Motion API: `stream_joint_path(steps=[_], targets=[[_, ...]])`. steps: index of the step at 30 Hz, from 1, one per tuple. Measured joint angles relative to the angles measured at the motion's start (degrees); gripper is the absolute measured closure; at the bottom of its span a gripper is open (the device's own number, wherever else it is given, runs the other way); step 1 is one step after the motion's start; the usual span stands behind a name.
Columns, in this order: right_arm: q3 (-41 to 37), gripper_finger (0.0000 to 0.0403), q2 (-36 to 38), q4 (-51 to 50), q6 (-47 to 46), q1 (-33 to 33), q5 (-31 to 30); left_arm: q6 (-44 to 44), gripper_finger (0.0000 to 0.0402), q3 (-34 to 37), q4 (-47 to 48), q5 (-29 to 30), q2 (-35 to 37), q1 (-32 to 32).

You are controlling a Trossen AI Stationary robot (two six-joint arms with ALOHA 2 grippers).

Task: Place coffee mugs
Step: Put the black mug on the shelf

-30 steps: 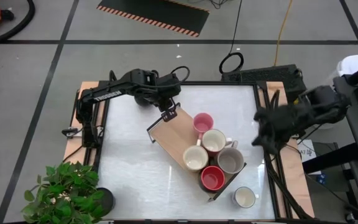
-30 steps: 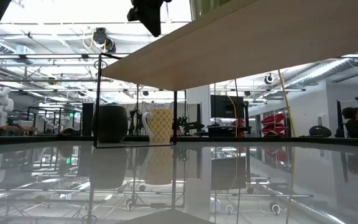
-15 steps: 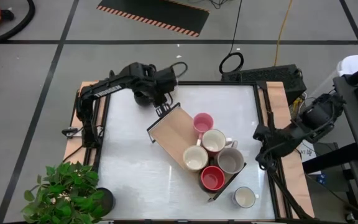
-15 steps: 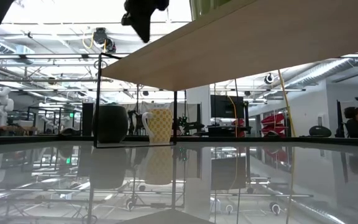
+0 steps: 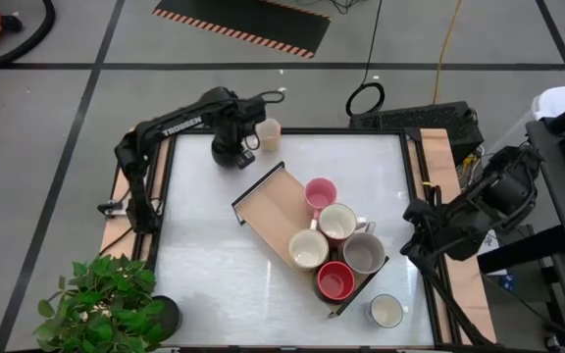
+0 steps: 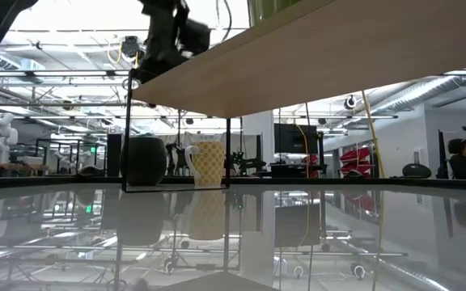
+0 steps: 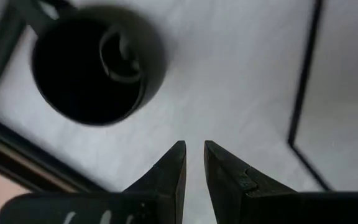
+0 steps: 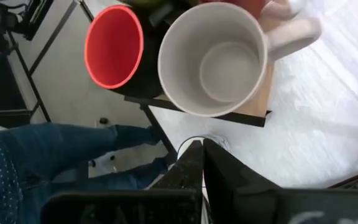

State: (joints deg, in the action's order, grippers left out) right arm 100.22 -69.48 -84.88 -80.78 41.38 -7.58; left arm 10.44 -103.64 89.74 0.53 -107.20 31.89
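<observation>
My left pincer [image 7: 192, 163], nearly closed and empty, hovers just beside the black mug [image 7: 89, 68]; right pincer [image 8: 201, 163] shut, idle.

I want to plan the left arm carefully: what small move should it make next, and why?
Probably open the left arm's jaws wider and ease them toward the black mug. In the left wrist view the jaws stand only narrowly apart and empty, the mug sits apart from them, and the wooden tray has bare room.
</observation>
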Motion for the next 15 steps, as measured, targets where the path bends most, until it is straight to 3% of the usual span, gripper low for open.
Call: stream_joint_path(steps=[5, 7, 12, 15], targets=[[0.00, 0.0403, -0.67, 0.27, -1.07, 1.10, 0.06, -1.60, 0.0311, 6.87, -1.97, -0.46, 0.00, 2.11], [0.00, 0.0403, -0.76, 0.92, -1.44, 1.51, 0.05, -1.45, 0.0281, 7.63, -2.37, 0.75, -0.09, 2.04], [0.00, 0.0403, -0.74, 1.87, -2.55, 1.87, 0.07, 0.69, 0.0188, 7.63, -3.42, 11.73, -0.07, 0.46], [0.00, 0.0403, -0.74, 1.85, -2.51, 1.87, 0.07, -2.29, 0.0141, 7.64, -6.59, 11.97, -0.04, -0.17]])
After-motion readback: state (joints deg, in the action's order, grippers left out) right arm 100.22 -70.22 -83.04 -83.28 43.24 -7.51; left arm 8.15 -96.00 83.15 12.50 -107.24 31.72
